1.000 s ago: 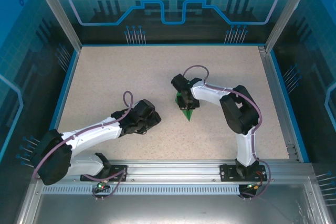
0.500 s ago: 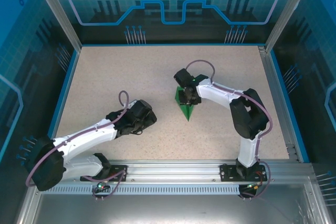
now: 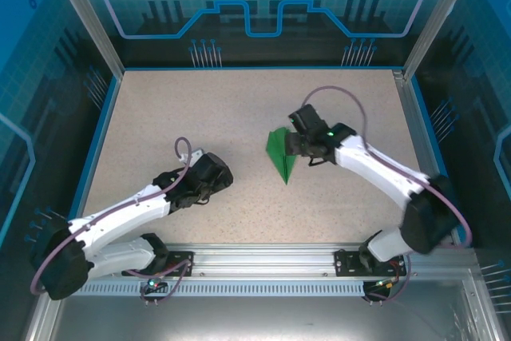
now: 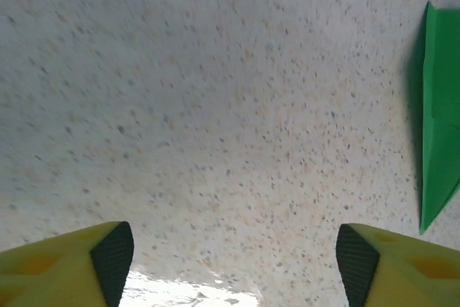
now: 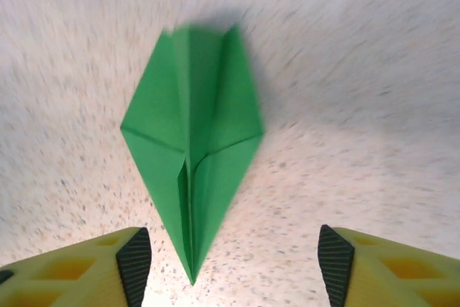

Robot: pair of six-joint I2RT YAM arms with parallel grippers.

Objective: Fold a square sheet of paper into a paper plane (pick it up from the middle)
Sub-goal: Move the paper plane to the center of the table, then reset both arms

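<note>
Your paper plane [image 5: 190, 156] looks finished, lying flat just ahead of the right gripper [image 5: 235, 264], whose jaws are spread and empty. The left gripper [image 4: 233, 264] is spread and empty too, with the plane off to its right; no fold seems left.

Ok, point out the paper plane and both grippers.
paper plane [image 5: 188, 141], right wrist view, centre crease.
left gripper [image 4: 233, 260], left wrist view, midway between fingertips.
right gripper [image 5: 235, 264], right wrist view, midway between fingertips.
</note>
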